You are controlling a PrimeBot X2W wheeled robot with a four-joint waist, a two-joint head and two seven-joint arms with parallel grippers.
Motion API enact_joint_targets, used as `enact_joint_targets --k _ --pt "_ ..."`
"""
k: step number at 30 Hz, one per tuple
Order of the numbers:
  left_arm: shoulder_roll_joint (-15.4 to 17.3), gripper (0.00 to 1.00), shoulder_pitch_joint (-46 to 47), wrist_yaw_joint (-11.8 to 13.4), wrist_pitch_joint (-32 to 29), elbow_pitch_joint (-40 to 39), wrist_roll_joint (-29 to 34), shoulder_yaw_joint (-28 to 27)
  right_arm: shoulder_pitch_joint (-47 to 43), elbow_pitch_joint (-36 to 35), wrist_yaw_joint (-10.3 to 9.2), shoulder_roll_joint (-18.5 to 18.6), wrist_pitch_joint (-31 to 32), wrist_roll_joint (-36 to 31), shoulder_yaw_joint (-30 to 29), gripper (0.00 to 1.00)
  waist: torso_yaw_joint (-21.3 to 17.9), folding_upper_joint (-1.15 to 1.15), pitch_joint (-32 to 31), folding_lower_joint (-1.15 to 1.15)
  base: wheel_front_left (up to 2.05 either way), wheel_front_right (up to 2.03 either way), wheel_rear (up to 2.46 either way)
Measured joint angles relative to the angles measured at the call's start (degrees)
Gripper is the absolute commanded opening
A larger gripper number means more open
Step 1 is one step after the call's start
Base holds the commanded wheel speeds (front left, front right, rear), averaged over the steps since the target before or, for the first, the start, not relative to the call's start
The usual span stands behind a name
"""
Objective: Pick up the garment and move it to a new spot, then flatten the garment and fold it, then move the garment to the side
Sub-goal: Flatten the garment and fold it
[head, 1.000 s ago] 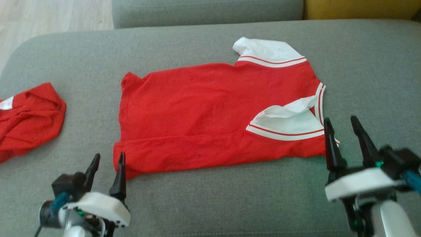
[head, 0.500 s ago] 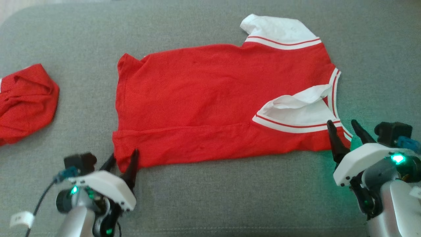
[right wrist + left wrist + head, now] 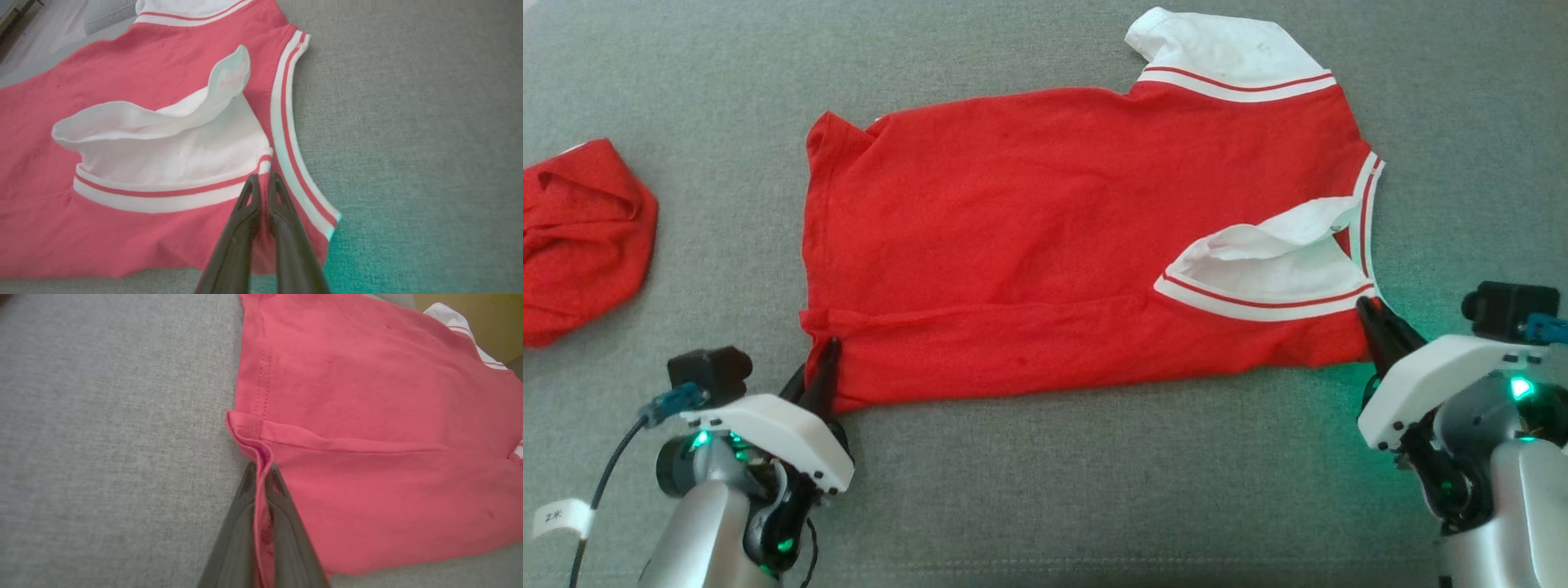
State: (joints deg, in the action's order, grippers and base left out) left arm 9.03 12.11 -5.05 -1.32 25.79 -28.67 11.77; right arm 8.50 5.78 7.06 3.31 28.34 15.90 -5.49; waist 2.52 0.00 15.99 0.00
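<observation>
Garment (image 3: 1045,237) lies flat on the grey cushion (image 3: 1094,490) in the head view, its long axis running 9 to 3 o'clock, hem toward 9 and striped neckline toward 3. The left gripper (image 3: 821,367), at the garment's 7 o'clock corner, is clenched on the hem, its forearm rising from the bottom edge. The right gripper (image 3: 1372,320) pinches the 4 o'clock corner and points toward 11.

In the left wrist view, the fingers clamp the folded hem edge and the cloth spreads toward 2.

In the right wrist view, the fingers are pressed together on red fabric below the white sleeve.
</observation>
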Motion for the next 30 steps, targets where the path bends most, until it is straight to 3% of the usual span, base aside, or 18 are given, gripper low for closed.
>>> enact_joint_targets --k 12,30 --pt "0.8 0.00 -1.9 1.6 0.4 -4.6 0.3 0.3 -3.1 -4.0 0.00 -0.6 0.1 1.5 -1.8 0.00 0.3 0.00 -1.0 0.00 0.00 0.00 0.00" --pt "6.3 0.00 -13.1 5.9 -6.7 -17.4 0.4 -1.1 -21.9 -10.2 0.00 -1.0 -6.5 12.9 0.3 0.00 -0.4 0.00 -6.6 0.00 0.00 0.00 0.00"
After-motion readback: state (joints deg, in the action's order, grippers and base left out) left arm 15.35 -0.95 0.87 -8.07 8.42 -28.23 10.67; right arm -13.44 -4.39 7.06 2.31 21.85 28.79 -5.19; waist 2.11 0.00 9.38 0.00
